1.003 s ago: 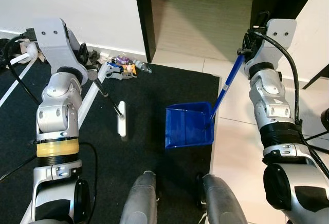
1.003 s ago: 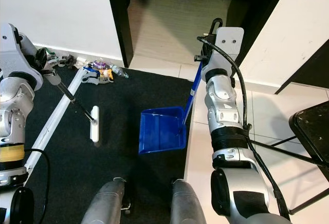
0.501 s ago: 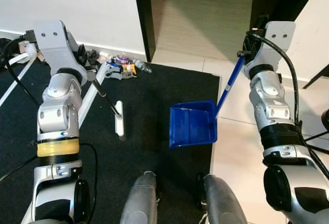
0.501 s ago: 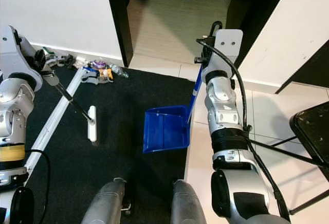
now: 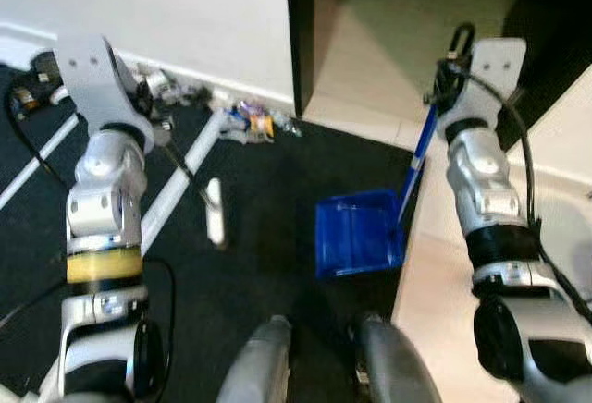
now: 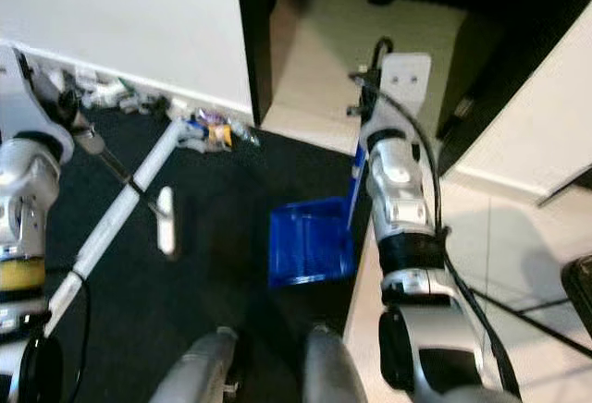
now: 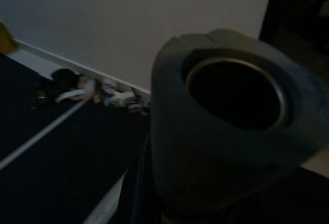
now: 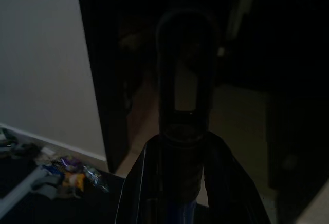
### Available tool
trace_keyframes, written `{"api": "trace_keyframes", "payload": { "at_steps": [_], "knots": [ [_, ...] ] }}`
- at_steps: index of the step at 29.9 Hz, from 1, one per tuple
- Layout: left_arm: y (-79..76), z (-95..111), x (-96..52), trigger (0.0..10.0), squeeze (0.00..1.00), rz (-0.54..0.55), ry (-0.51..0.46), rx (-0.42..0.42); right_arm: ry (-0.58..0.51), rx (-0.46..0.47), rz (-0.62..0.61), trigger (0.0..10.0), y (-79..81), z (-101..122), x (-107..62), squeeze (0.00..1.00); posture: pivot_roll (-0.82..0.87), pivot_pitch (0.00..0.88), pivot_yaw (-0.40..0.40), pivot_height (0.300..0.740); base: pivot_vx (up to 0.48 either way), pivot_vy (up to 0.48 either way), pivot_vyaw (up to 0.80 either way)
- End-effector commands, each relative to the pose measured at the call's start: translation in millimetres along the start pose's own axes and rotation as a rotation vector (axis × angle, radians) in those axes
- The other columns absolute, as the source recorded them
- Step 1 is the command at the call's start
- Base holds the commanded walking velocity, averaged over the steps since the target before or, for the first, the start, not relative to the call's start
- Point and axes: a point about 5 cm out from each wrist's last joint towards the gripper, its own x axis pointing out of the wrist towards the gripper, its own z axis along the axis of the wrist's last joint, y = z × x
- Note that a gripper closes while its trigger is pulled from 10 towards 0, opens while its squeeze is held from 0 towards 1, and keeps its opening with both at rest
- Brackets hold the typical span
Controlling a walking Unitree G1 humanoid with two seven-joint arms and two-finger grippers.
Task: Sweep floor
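My blue dustpan (image 5: 356,235) sits flat on the black mat (image 5: 268,264), its long handle (image 5: 418,155) up in my right end effector (image 5: 450,75); can't tell the finger state. Left end effector (image 5: 148,112) has the broom (image 5: 214,209), head on the mat, grip looks closed but it's blurry. Litter pile (image 5: 252,122) lies by the white wall (image 5: 176,15), beside the dark doorway (image 5: 301,29).

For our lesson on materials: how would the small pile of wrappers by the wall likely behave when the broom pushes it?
The wrappers look thin and crinkled, so probably very light and apt to scatter. On the dark carpet they may snag rather than slide. The small clear bottle among them might roll away.
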Motion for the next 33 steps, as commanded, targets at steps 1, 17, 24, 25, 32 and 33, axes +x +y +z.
{"api": "trace_keyframes", "payload": {
  "at_steps": [1, 17, 24, 25, 32, 33],
  "knots": [
    [3.3, 8.2, 0.0, 10.0, 0.00, 0.016, -0.048, 0.004, -0.050, 0.006, 0.010, 10.0, 4.5, 11.5, 1.8, 0.00, 0.03, 0.047, 0.034, 0.740, 0.386, 0.000, 0.80],
    [2.8, 8.8, 0.2, 10.0, 0.00, 0.018, -0.050, 0.002, -0.039, 0.017, -0.010, 10.0, 2.9, 10.6, 2.2, 0.00, 0.03, 0.047, 0.035, 0.740, 0.383, 0.000, 0.59],
    [2.6, 8.9, 0.7, 10.0, 0.00, 0.015, -0.050, 0.001, -0.029, 0.049, -0.026, 10.0, 0.0, 8.9, 2.7, 0.00, 0.03, 0.046, 0.038, 0.740, 0.385, 0.000, 0.00],
    [2.5, 8.9, 0.8, 10.0, 0.00, 0.014, -0.050, 0.001, -0.028, 0.050, -0.026, 10.0, 0.0, 8.9, 2.7, 0.00, 0.03, 0.046, 0.038, 0.740, 0.386, 0.000, 0.00],
    [2.0, 9.2, 1.1, 10.0, 0.00, 0.011, -0.051, 0.001, -0.022, 0.073, -0.034, 10.0, -0.7, 7.8, 2.4, 0.00, 0.03, 0.044, 0.040, 0.740, 0.385, 0.000, 0.00],
    [1.9, 9.4, 1.1, 10.0, 0.00, 0.010, -0.051, 0.002, -0.021, 0.075, -0.034, 10.0, -0.7, 7.8, 2.4, 0.00, 0.03, 0.044, 0.040, 0.740, 0.382, 0.000, 0.00]
  ]
}}
